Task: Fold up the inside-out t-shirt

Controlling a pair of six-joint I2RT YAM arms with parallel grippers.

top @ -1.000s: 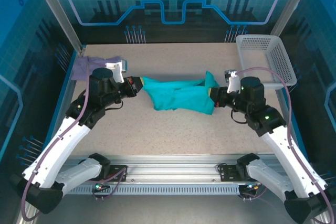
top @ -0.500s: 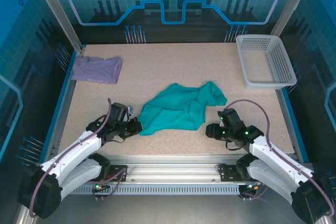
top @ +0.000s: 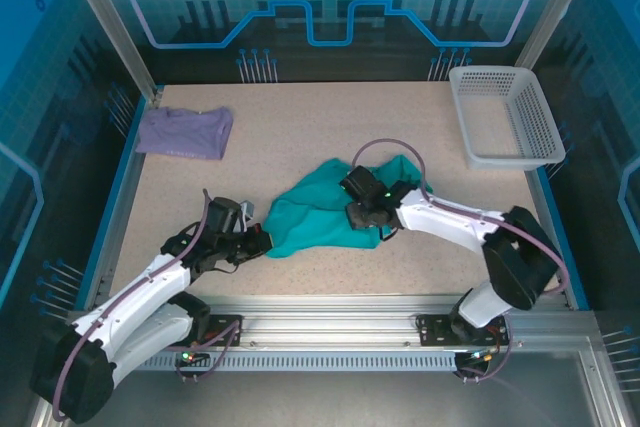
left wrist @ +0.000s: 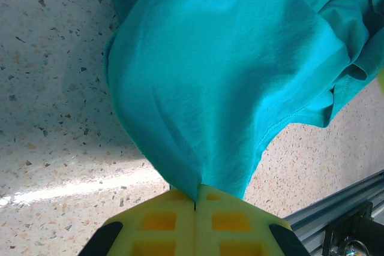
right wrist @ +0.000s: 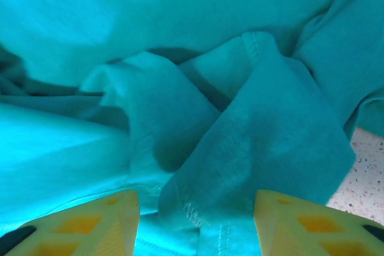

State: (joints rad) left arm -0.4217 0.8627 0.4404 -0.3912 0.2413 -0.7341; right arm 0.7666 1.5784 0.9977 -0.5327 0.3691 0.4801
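My left tool (top: 262, 242) is pinching the near-left edge of the inside-out t-shirt (top: 310, 219), its yellow fingers (left wrist: 162, 220) pressed flat together with a point of teal cloth (left wrist: 222, 76) coming out from between them. From that pinch the cloth is fanning away from me, lifting a little off the tabletop (top: 300, 117) and casting a shadow on the speckled surface to its left.

My right tool (top: 356, 211) is reaching in from the right and pressing down on the middle of the same heap. Its jaws are standing well apart, one yellow finger (right wrist: 102, 217) on each side of a raised fold, and the cloth (right wrist: 180, 28) between them is lying loose rather than being squeezed. My right arm is stretching low across the shirt's right part, covering some of it from above.

The shirt is lying in the middle of the tabletop, nearer to me than to the far wall, between my two tools. A lavender shirt (top: 185, 132) is lying flat in the far-left corner, well apart from the teal one. A white basket (top: 548, 122) is sitting in the far-right corner, also well apart. A metal rail (top: 330, 332) is running along the near edge below my left tool.

The shirt is looking crumpled, bunched into soft overlapping folds, with a stitched hem (right wrist: 255, 43) showing on one turned-over flap.
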